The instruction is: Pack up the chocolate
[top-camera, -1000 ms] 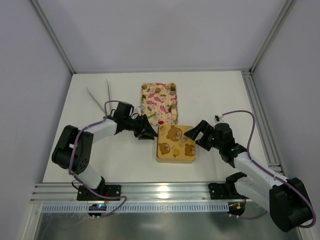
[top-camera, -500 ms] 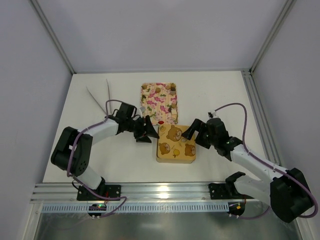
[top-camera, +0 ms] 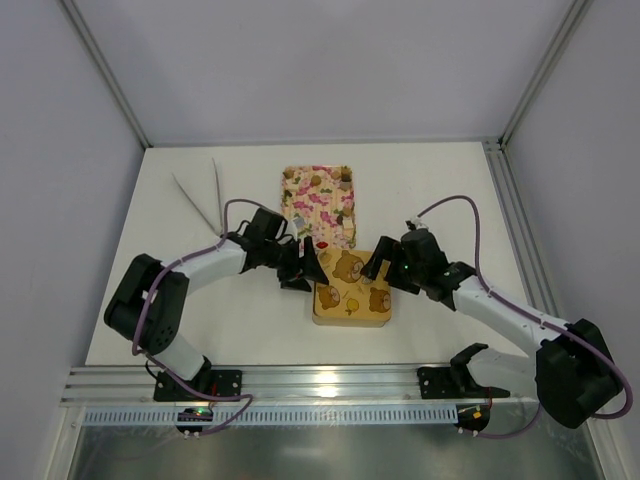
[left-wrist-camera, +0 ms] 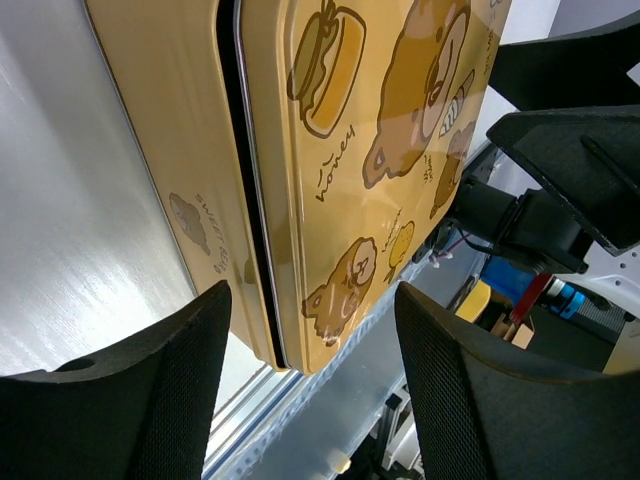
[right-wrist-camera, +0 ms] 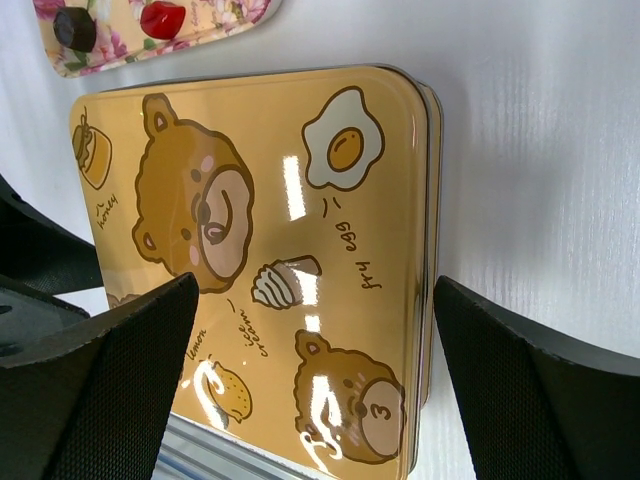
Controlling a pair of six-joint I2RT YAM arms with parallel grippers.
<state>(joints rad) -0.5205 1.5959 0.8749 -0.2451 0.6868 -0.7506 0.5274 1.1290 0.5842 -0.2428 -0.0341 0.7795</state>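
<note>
A gold tin [top-camera: 352,292] with a bear-print lid lies shut at the table's front middle. Behind it, the pink floral tray [top-camera: 300,213] carries several pieces of chocolate [top-camera: 316,181]. My left gripper [top-camera: 306,268] is open at the tin's left edge. In the left wrist view the tin's [left-wrist-camera: 370,130] corner and lid seam sit between the left gripper's [left-wrist-camera: 310,330] spread fingers without touching them. My right gripper [top-camera: 384,270] hangs open over the tin's right part. The right wrist view shows the right gripper [right-wrist-camera: 315,300] wide above the lid [right-wrist-camera: 260,250], with a dark chocolate [right-wrist-camera: 75,27] on the tray beyond.
A pair of white tongs [top-camera: 200,192] lies at the back left of the table. A metal rail [top-camera: 300,382] runs along the front edge, holding both arm bases. Frame posts stand at the back corners.
My left gripper has slid right to the tin's left edge and its jaws have spread wider. My right gripper has stayed nearly in place over the tin.
</note>
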